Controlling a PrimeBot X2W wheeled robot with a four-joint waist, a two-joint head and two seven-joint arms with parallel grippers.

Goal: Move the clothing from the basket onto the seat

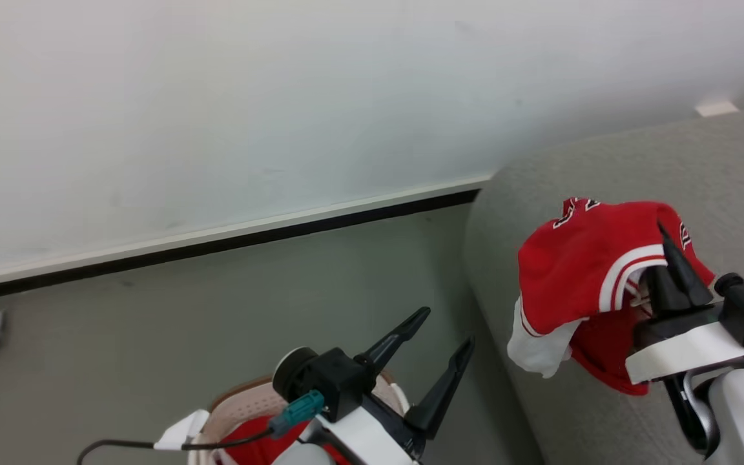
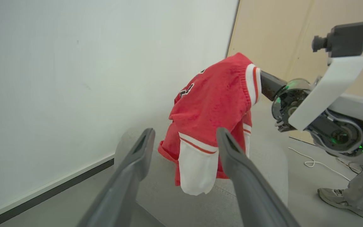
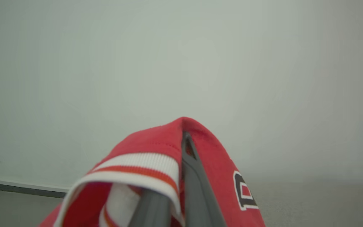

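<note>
**Red garment held over grey seat**

Shows the right gripper (image 1: 664,236) at the right of the head view, its fingers pressed together and clamped on a red garment (image 1: 578,258) with white-and-red trim and black-and-white lettering. Has the cloth draped over those fingers and hanging above the rounded front edge of the light-grey seat (image 1: 669,161) on the right side of the frame; cannot tell whether the lowest white fold touches the upholstery.

Places the left gripper (image 1: 447,326) at lower centre, fingers spread wide and holding nothing, well apart from the garment. Puts the basket (image 1: 236,394), cream with a brown rim, partly behind that gripper at the bottom edge, with more red cloth (image 1: 249,438) inside.

Takes in a grey floor (image 1: 217,310), a dark skirting strip (image 1: 217,245) and a pale wall (image 1: 281,97) across the upper frame. Catches, in the left wrist view, a person's shoe (image 2: 336,193) at lower right, near a white cable (image 2: 312,164) on the floor.
</note>
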